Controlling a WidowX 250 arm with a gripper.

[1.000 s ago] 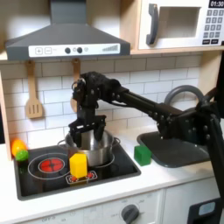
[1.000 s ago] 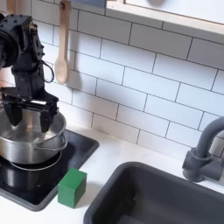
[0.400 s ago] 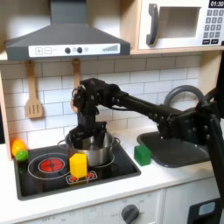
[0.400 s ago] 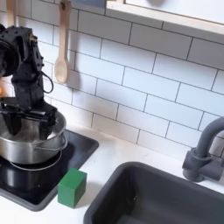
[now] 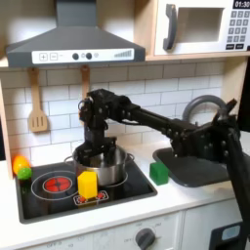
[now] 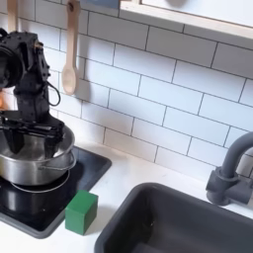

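Pot (image 5: pixel 102 166): steel, on the hob (image 5: pixel 137 186) directly under the gripper (image 5: pixel 97 153); in the second exterior view the pot (image 6: pixel 35 160) has the gripper (image 6: pixel 32 133) at its mouth, fingers spread apart with both tips inside the pot, below the rim, nothing held between them. Whether the tips touch the pot, cannot tell.

Block, yellow (image 5: pixel 88 184): in front of the pot on the hob, below the gripper in the first exterior view.

Block, green (image 6: pixel 81 211): off the hob's edge, on the second exterior view's right of the gripper and lower.

Burner, red (image 5: pixel 56 183): on the first exterior view's left of the pot.

Spoon, wooden (image 6: pixel 69 49): hung on the tile wall, above the gripper and behind it.

Sink (image 6: pixel 168 227): well apart, on the second exterior view's right.

Tap (image 6: pixel 230 173): beyond the sink.
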